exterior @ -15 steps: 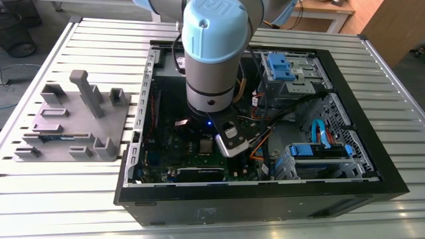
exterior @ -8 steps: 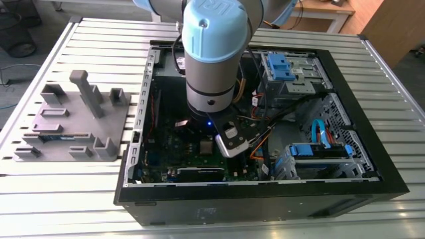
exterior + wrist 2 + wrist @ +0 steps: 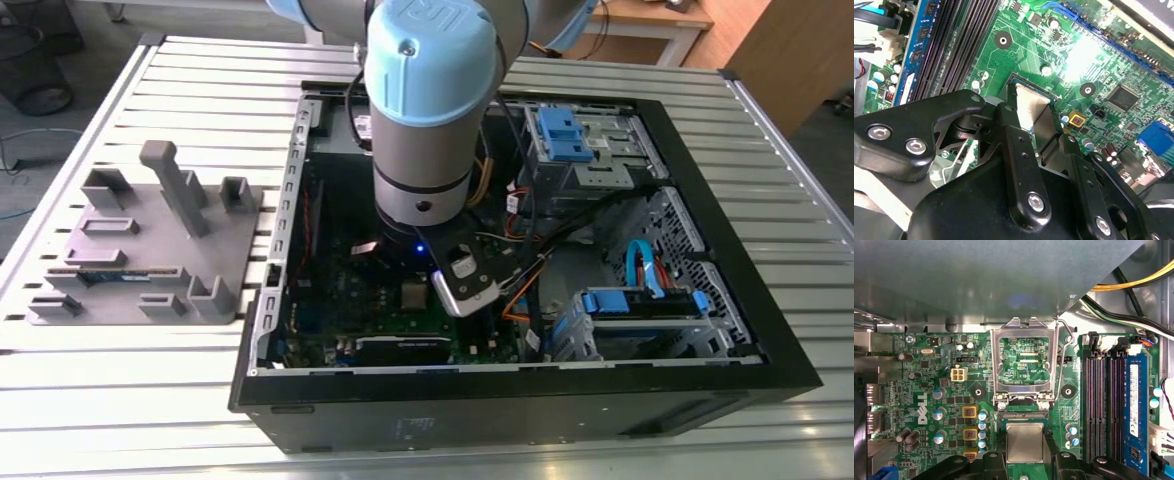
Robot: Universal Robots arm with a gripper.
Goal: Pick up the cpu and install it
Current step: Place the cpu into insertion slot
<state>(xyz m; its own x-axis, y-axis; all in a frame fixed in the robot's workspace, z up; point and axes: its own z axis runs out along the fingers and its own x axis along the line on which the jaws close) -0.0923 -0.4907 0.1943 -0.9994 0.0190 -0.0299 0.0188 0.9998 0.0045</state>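
Cpu, a small flat square chip with a silvery-white metal top, is clasped by the gripper just below the hinge of the opened socket frame.

A slatted aluminium table is seen in the exterior view, with an open black computer case laid flat on it and a grey moulded fixture tray set beside the case at the exterior view's left. The grey and pale-blue arm is posed almost vertically, its wrist pointed straight down into the case.

A green motherboard is shown in both wrist views. On it, the silver metal load plate is raised upright, and its thin wire lever is swung up beside it. A long blue memory stick with a white label is seated in a slot well to one side.

In the second wrist view, the chip is pinched on two opposite edges by the black fingers. Whether it is seated in the socket cannot be told.
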